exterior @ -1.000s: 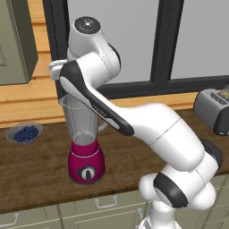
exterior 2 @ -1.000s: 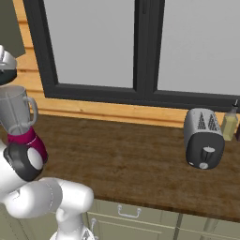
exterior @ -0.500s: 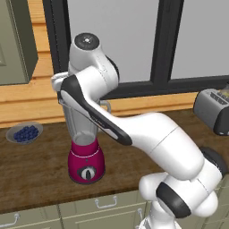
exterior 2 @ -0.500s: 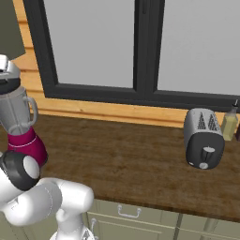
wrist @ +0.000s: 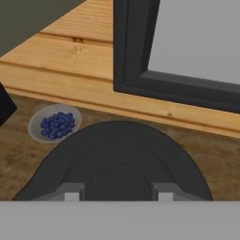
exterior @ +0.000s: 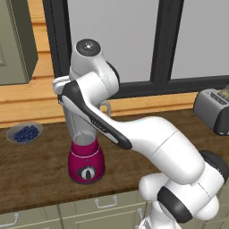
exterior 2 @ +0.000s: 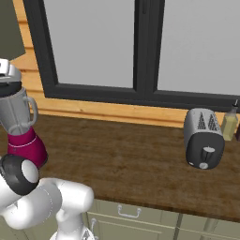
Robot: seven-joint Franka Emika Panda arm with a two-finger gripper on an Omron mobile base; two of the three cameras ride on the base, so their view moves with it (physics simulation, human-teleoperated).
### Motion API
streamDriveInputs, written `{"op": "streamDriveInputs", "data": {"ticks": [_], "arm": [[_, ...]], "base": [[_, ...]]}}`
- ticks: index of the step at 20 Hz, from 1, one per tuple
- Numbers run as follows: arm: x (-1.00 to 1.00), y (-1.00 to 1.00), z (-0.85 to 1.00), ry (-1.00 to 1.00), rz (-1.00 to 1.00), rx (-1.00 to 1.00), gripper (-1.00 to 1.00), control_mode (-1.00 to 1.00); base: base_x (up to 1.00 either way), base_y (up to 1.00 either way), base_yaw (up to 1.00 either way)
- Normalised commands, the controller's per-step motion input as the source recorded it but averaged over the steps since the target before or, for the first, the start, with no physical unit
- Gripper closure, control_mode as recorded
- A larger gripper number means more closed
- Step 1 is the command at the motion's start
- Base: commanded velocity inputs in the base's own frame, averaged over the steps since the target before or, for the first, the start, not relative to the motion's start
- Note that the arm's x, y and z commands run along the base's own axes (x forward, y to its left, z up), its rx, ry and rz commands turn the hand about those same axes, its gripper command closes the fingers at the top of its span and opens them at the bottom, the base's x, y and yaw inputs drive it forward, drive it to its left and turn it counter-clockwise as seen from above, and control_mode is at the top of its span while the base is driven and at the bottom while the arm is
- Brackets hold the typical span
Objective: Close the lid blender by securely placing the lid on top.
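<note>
The blender (exterior: pixel 86 162) stands on the wooden counter, its magenta base with the black dial facing me. My own forearm hides most of its clear jar (exterior 2: pixel 18 115) in the left base view. The dark round lid (wrist: pixel 117 161) sits level on the jar's rim (exterior 2: pixel 10 89). My gripper (wrist: pixel 118 192) is straight above it, with one fingertip on each side of the lid's raised centre knob and shut on it. From the right base camera, the gripper (exterior 2: pixel 7 77) rests right on top of the jar.
A grey bowl of blueberries (wrist: pixel 55 124) lies on the counter left of the blender (exterior: pixel 24 133). A silver toaster (exterior 2: pixel 202 138) and a bottle (exterior 2: pixel 229 124) stand far right. The dark window frame (exterior: pixel 165 49) and a wall cabinet (exterior: pixel 13 40) rise behind.
My hand has come down with the lid, from just above the jar until the lid rests on the rim. The blender has not moved.
</note>
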Motion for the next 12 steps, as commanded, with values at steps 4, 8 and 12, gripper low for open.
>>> {"op": "streamDriveInputs", "data": {"ticks": [4, 8, 12], "arm": [[0.01, 0.06, -0.02, 0.01, -0.01, 0.00, 1.00, -1.00], [0.03, 0.18, -0.02, 0.04, -0.07, 0.00, 1.00, -1.00], [0.19, 0.10, 0.00, 0.00, -0.16, 0.00, 1.00, -1.00]], "base": [[0.00, 0.00, 0.00], [0.00, 0.00, 0.00], [0.00, 0.00, 0.00]]}}
